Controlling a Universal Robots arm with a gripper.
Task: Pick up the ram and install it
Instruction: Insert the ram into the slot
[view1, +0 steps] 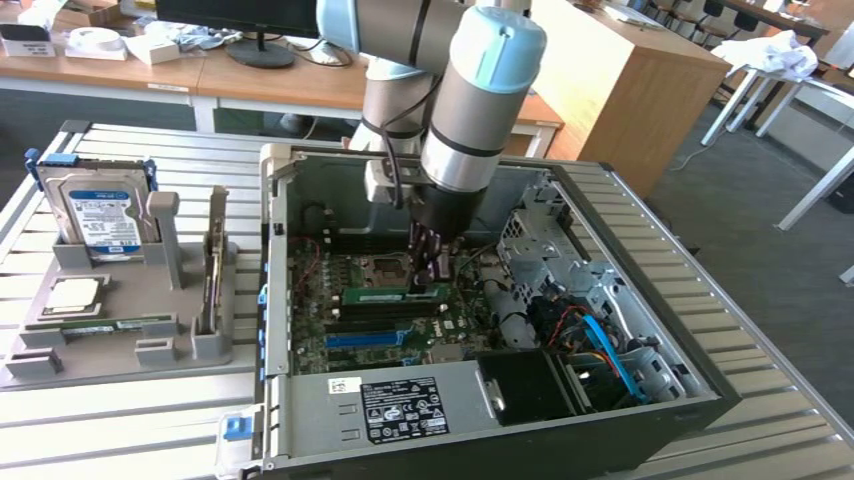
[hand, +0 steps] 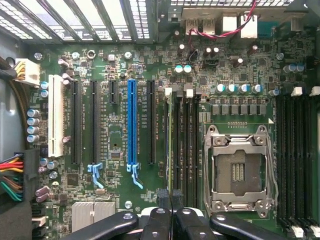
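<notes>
Pincer (hand: 170, 196): clenched, just above the motherboard (hand: 115, 150)
Ram (view1: 394, 294): on edge in its slot, directly beneath the pincer tips

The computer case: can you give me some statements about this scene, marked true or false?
1. The end effector is down inside the computer case, above the motherboard. True.
2. The hard drive sits inside the case. False: it stands in the grey holder outside, at the exterior view's left.
3. A green ram stick stands on edge on the motherboard, right under the end effector. True.
4. The processor socket holds a chip. False: it is empty; the processor chip lies on the holder.
5. The end effector's fingers are spread wide. False: they are shut together.
</notes>
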